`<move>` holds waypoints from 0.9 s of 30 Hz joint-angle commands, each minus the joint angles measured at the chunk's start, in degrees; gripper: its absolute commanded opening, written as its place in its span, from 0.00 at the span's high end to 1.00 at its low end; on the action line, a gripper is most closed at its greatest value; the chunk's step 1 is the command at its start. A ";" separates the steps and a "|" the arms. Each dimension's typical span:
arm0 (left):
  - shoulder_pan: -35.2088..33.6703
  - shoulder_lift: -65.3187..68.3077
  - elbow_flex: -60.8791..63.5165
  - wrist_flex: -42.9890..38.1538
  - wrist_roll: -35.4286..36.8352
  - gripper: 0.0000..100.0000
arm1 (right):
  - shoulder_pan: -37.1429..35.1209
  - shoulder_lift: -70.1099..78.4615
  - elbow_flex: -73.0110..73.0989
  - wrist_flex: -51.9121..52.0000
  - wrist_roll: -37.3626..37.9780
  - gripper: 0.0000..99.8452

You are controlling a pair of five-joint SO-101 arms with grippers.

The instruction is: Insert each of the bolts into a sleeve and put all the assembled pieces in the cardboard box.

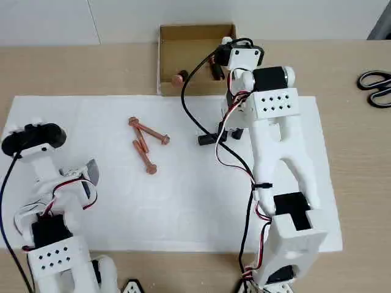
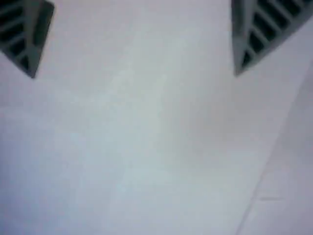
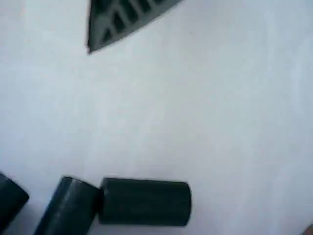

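From above: left claw (image 1: 88,178) low over the white sheet (image 1: 183,207), spread wide, gripping nothing. Three bare bolts (image 1: 146,145) loose on the sheet, ahead of that claw and off toward the right claw (image 1: 231,125). Right claw's opening impossible to tell, tucked under its own arm. Black sleeves (image 1: 208,139) on the sheet just beside it. Cardboard box (image 1: 197,28) just beyond it, with assembled pieces (image 1: 180,77) inside. Scissors (image 1: 374,85) well off to its outer side, on the table (image 1: 73,67). From the left wrist: both tips far apart, bare sheet between them. From the right wrist: three sleeves (image 3: 145,201) lying near the claw, two of them touching; opening again not to be told, nothing seen in its hold.
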State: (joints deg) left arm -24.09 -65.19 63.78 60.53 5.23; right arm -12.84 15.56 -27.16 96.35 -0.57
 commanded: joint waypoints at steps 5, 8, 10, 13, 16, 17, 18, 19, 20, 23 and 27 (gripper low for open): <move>0.00 -0.35 1.19 0.44 -0.53 0.76 | 0.75 5.32 0.00 -2.86 0.00 0.78; 0.00 -0.35 1.71 0.44 -0.53 0.76 | 1.54 8.57 0.00 -6.29 -0.09 0.78; 0.00 -0.35 1.71 0.44 -0.53 0.76 | 1.98 9.80 0.00 -8.84 -1.93 0.78; 0.00 -0.35 1.71 0.44 -0.53 0.76 | 2.33 10.68 0.00 -12.97 -5.01 0.78; 0.00 -0.35 1.89 0.53 -0.53 0.76 | 2.42 10.86 0.00 -16.13 -5.71 0.78; 0.00 -0.35 1.98 0.53 -0.53 0.76 | 2.33 10.86 0.00 -16.92 -5.71 0.78; 0.00 -0.35 2.07 0.53 -0.53 0.76 | 2.33 10.86 0.00 -17.71 -5.89 0.78; 0.00 -0.35 2.33 0.53 -0.53 0.76 | 2.24 10.95 0.09 -18.42 -6.33 0.78; 0.00 -0.35 2.51 0.53 -0.53 0.76 | 2.24 11.12 0.09 -19.12 -6.95 0.78; 0.00 -0.35 2.59 0.53 -0.53 0.76 | 2.33 13.41 0.09 -21.23 -8.26 0.78; 0.00 -0.35 2.59 0.53 -0.53 0.76 | 2.33 17.45 0.09 -23.08 -8.62 0.78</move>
State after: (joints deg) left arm -24.09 -65.10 66.59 60.53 5.23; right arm -10.73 32.35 -26.81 74.81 -8.57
